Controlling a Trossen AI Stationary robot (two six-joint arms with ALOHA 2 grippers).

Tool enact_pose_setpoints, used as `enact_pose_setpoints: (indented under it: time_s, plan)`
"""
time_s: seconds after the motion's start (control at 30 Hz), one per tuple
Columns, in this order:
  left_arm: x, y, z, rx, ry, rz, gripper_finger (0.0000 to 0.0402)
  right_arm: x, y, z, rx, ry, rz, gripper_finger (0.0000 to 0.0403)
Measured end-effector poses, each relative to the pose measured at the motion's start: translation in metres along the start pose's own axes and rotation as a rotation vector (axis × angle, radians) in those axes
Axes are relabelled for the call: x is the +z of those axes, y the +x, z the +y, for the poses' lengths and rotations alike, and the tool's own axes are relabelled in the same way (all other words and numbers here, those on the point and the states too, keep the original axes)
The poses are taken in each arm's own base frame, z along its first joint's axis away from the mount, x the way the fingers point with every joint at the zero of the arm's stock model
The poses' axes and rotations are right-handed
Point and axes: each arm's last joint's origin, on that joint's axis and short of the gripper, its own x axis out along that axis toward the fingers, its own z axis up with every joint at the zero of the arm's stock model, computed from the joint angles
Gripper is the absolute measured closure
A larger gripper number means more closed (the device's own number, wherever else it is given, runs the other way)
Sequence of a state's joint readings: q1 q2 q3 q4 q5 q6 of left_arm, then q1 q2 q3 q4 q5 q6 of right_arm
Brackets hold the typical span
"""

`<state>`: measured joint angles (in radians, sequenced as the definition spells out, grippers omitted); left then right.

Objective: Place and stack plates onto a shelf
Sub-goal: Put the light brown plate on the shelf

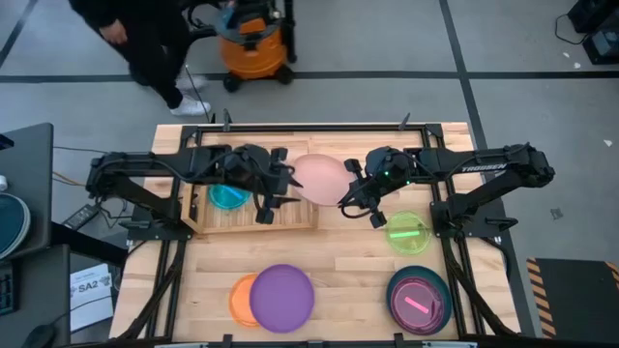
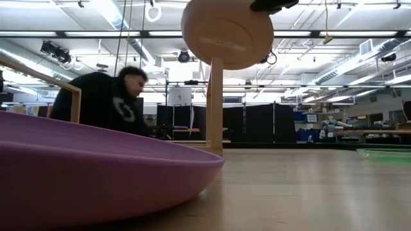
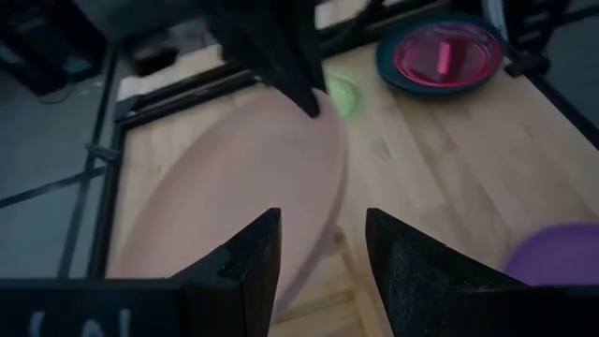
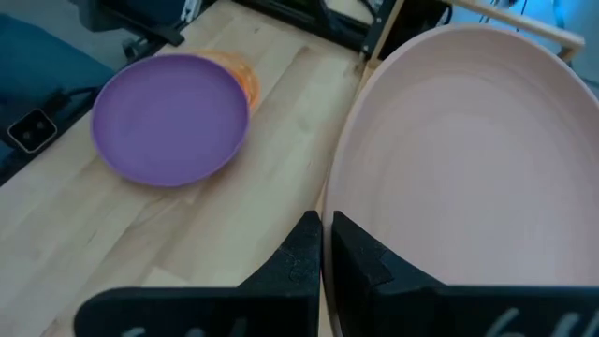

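My right gripper is shut on a big pink plate, which hangs in the air by the right end of the shelf. In the low view the pink plate floats above a shelf post. My left gripper is open over the shelf's right part, its fingers standing on either side of the pink plate's edge; I see no touch. A blue-teal plate lies flat in the shelf's left half. My right gripper pinches the pink plate's rim between its two fingers, one on each face. It comes slanting down from the table's right side. The plate is lifted clear of table and shelf and tilted, showing its underside toward the near edge.
A purple plate lies on an orange one at the near edge. A magenta-red plate sits in a dark teal plate near right, and a small green plate lies beside my right arm. A person stands beyond the far edge.
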<state>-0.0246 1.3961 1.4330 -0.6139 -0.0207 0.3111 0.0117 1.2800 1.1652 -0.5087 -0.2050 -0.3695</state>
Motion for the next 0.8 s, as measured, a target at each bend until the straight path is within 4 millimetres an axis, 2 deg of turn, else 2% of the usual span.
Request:
enact_pose_setpoints:
  time_s: [0.2, 0.47, 0.8]
  plan:
    - [-0.0014, 0.0085, -0.0049, -0.021, 0.008, 0.027, 0.0237, 0.0021, 0.0, 0.0024, 0.028, -0.007, -0.022, 0.0386]
    - [-0.0039, 0.0092, -0.0053, -0.027, 0.004, 0.052, 0.0238, 0.0038, -0.0001, 0.0025, 0.044, -0.011, -0.045, 0.0386]
    - [-0.0065, 0.0087, -0.0073, -0.076, 0.003, 0.071, 0.0279, 0.0054, -0.0001, 0.002, 0.042, -0.015, -0.063, 0.0383]
